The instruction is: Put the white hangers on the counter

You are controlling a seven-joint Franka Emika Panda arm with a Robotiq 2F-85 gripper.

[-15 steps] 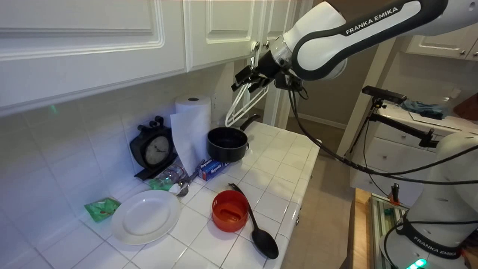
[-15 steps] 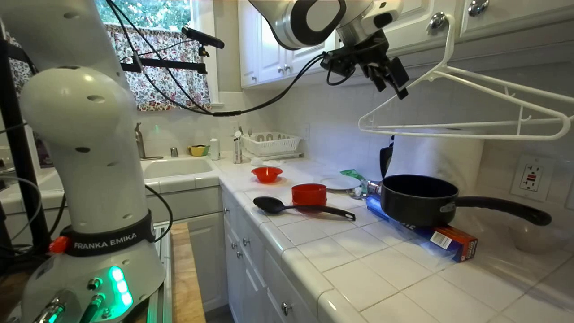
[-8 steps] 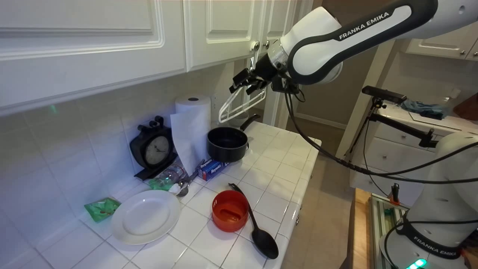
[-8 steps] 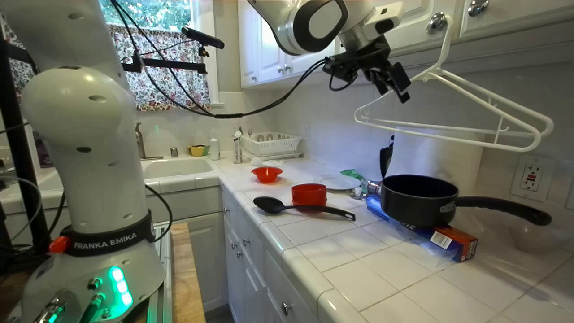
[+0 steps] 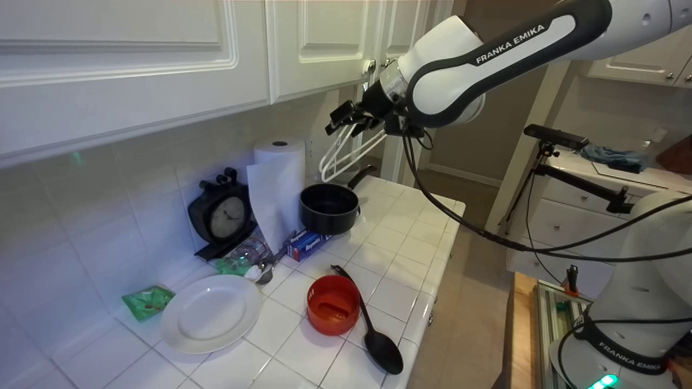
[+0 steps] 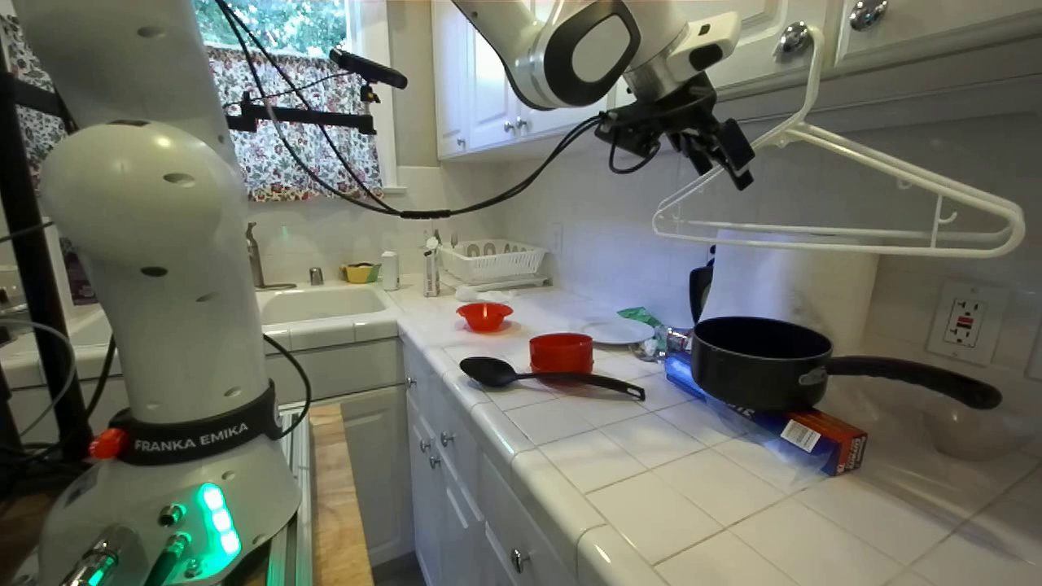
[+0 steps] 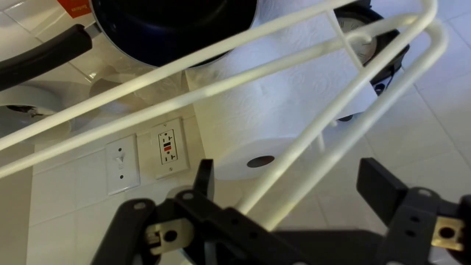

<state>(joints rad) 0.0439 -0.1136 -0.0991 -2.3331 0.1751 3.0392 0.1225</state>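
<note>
In the wrist view, the gripper (image 7: 290,180) has its fingers spread well apart, and bars of the white clothes hangers (image 7: 206,91) run down into the gap between them; whether either finger touches a bar I cannot tell. The bars cross in front of the black saucepan (image 7: 165,29), which has the paper-towel roll (image 7: 235,121) just beside it and a wall outlet (image 7: 170,148) near it. In an exterior view, the hangers hang above the saucepan, partly hidden by the gripper. A Reynolds box (image 5: 306,246) lies at the saucepan's foot on the tiled counter (image 5: 416,246); a red container (image 5: 333,310), a black serving spoon (image 5: 383,348) and a white dinner plate (image 5: 211,313) are well apart from the saucepan, and a black clock (image 5: 227,217) stands across the paper-towel roll from it. In an exterior view, the hangers are hooked on a cabinet knob (image 6: 792,39) above the saucepan, the gripper at their sloping side; a red bowl (image 6: 484,318) and a white dish rack (image 6: 492,266) stand well away from the saucepan.
</note>
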